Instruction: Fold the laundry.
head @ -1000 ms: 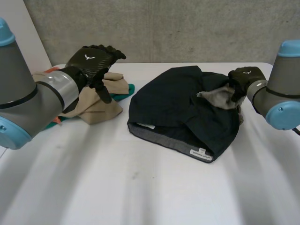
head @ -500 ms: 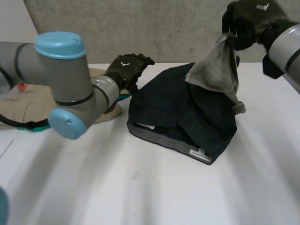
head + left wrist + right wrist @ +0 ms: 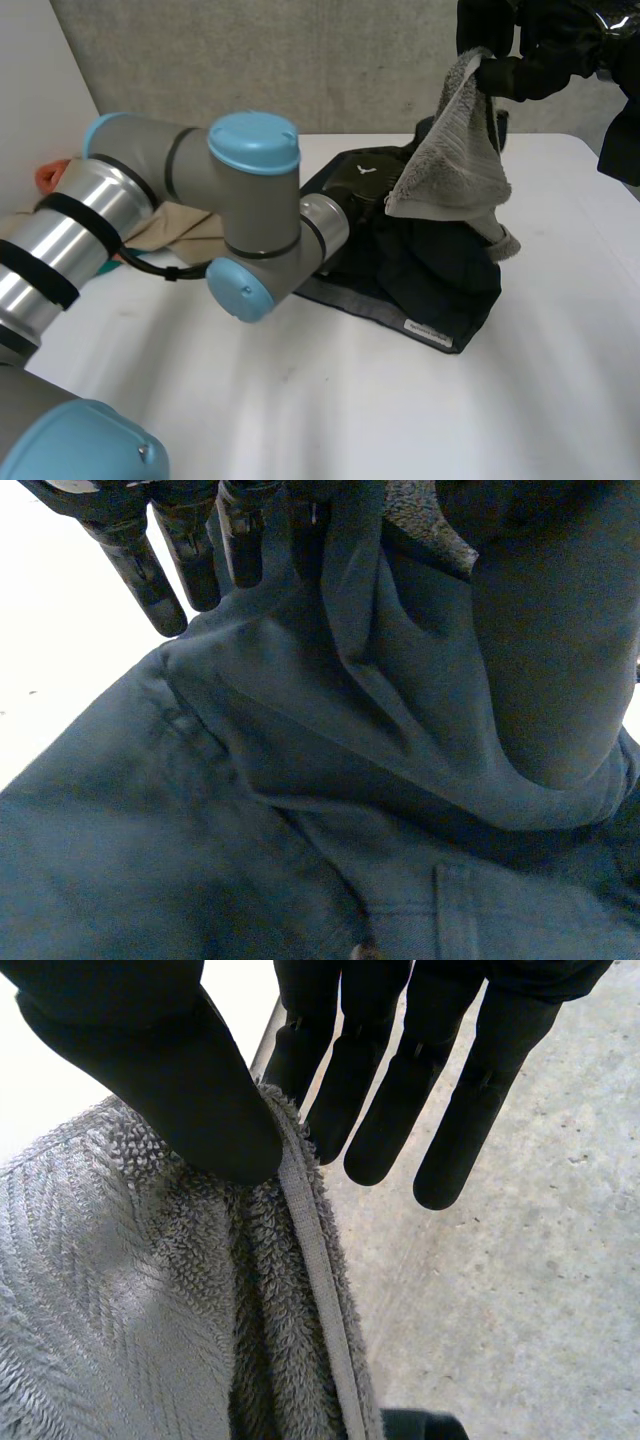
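A grey towel [image 3: 450, 160] hangs in the air above the table's far right, its lower end still resting on a dark blue garment [image 3: 430, 270]. My right hand [image 3: 545, 45] holds the towel by its top edge; in the right wrist view the thumb [image 3: 150, 1060] pinches the towel's hem [image 3: 300, 1250] against straight fingers [image 3: 390, 1090]. My left hand [image 3: 365, 185] hovers open above the dark garment, beside the hanging towel. In the left wrist view its straight fingers [image 3: 150, 570] hover above the dark cloth [image 3: 300, 780] near a fold.
My left arm [image 3: 250, 220] reaches across the table's left half. Behind it lies a pile of beige clothes [image 3: 165, 225] with an orange piece [image 3: 50, 175]. A concrete wall [image 3: 300, 60] stands behind the white table [image 3: 350, 400].
My right hand has lifted the grey towel higher off the dark garment. My left arm has swung right and its hand has come lower over the dark garment.
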Available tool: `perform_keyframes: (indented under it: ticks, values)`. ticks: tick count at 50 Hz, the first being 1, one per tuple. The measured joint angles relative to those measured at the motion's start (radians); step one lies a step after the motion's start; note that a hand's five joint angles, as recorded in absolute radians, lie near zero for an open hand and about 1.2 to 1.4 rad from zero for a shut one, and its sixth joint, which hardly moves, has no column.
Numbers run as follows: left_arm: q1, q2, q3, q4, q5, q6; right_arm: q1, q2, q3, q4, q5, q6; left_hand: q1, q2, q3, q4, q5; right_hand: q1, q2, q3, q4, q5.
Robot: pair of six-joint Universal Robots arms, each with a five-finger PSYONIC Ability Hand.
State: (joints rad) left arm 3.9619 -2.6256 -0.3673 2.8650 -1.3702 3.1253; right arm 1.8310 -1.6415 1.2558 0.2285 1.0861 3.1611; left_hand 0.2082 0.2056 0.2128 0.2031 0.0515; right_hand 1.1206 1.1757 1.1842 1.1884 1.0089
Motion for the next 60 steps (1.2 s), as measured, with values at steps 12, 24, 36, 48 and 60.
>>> perform_keyframes:
  ticks: [12, 24, 36, 48, 60]
  values:
    - [-0.033, -0.079, 0.067, 0.027, -0.084, 0.012, -0.052, -0.013, 0.045, -0.024, -0.030, 0.033, 0.936, 0.981, 0.965, 0.986, 0.939, 0.000, 0.000, 0.000, 0.000, 0.000]
    - [0.104, 0.157, -0.080, 0.070, -0.168, 0.045, -0.105, 0.046, 0.057, -0.063, -0.040, 0.039, 0.936, 0.988, 0.975, 0.992, 0.939, 0.000, 0.000, 0.000, 0.000, 0.001]
    - [0.513, 0.639, -0.356, 0.200, -0.033, 0.117, -0.100, 0.194, 0.047, -0.095, -0.028, 0.020, 0.937, 0.991, 0.978, 0.995, 0.939, 0.000, 0.000, 0.000, 0.000, 0.004]
    - [0.790, 0.479, -0.236, 0.286, -0.028, -0.024, -0.009, 0.381, 0.048, -0.121, 0.089, -0.076, 0.938, 0.991, 0.978, 0.996, 0.953, 0.000, 0.000, 0.000, 0.000, 0.008]
    - [0.781, 0.235, -0.188, 0.216, -0.033, 0.079, 0.061, 0.437, 0.072, -0.120, 0.148, -0.135, -0.014, 0.009, 0.005, 0.006, 0.000, 0.000, 0.000, 0.000, 0.000, 0.010]
